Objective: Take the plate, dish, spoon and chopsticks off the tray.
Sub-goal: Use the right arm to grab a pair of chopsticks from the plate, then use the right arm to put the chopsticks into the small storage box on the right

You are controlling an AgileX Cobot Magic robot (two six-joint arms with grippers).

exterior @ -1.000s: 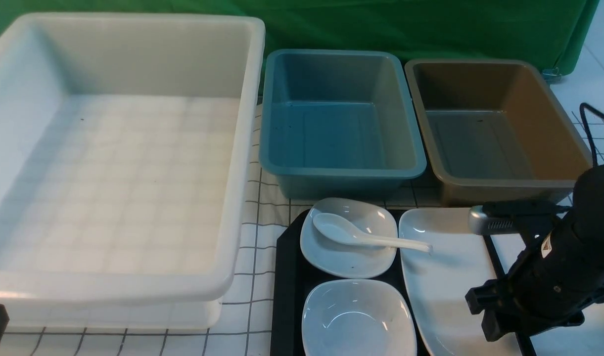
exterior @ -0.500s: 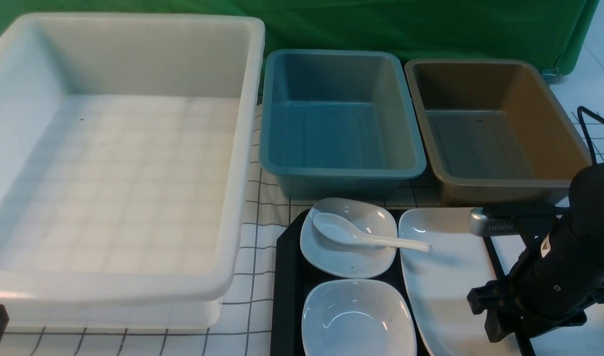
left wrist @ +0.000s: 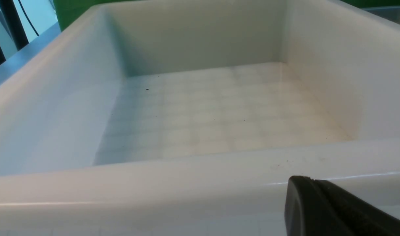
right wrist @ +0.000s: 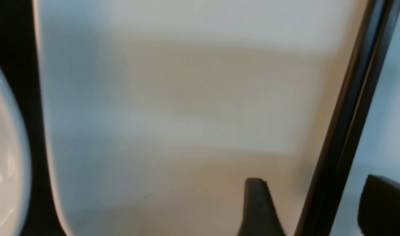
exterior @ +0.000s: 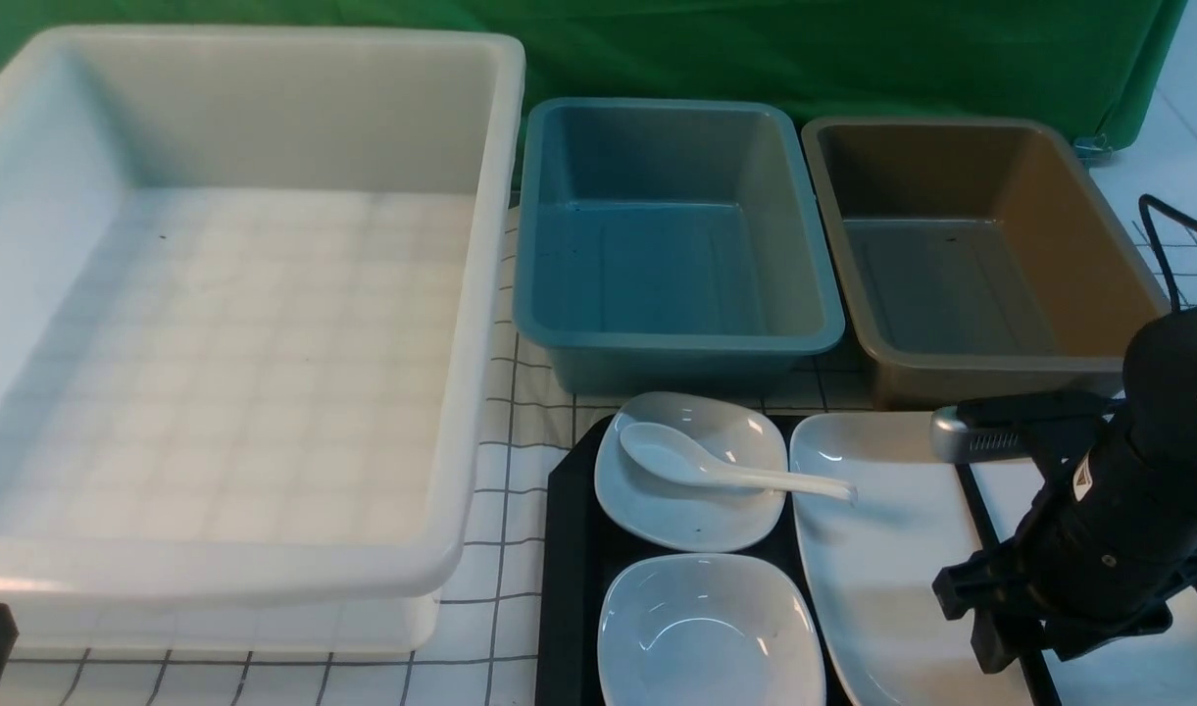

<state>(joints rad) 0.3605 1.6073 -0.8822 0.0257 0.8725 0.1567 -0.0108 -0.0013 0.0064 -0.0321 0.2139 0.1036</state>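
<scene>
Plate (exterior: 882, 549), large glossy white rounded-rectangular, shallow: lies along the right side of the black rectangular plastic tray (exterior: 567, 549), not yet lifted. Right gripper (right wrist: 314, 206): jaws spread wide, empty, low over the chopsticks, one finger above the plate, the other also above it, across the chopsticks. Left gripper (left wrist: 317, 209): clenched, empty, well left of the tray by the large white plastic bin (exterior: 480, 294). Small white ceramic soup spoon (exterior: 696, 466): on a squarish white dish (exterior: 696, 515) at the tray's far end. Chopsticks: black, lying on the large plate between the right gripper's fingers. Hazard: closing here may pinch the tray rim together with the plate edge and drag the tray; the glazed edge could also slip.
</scene>
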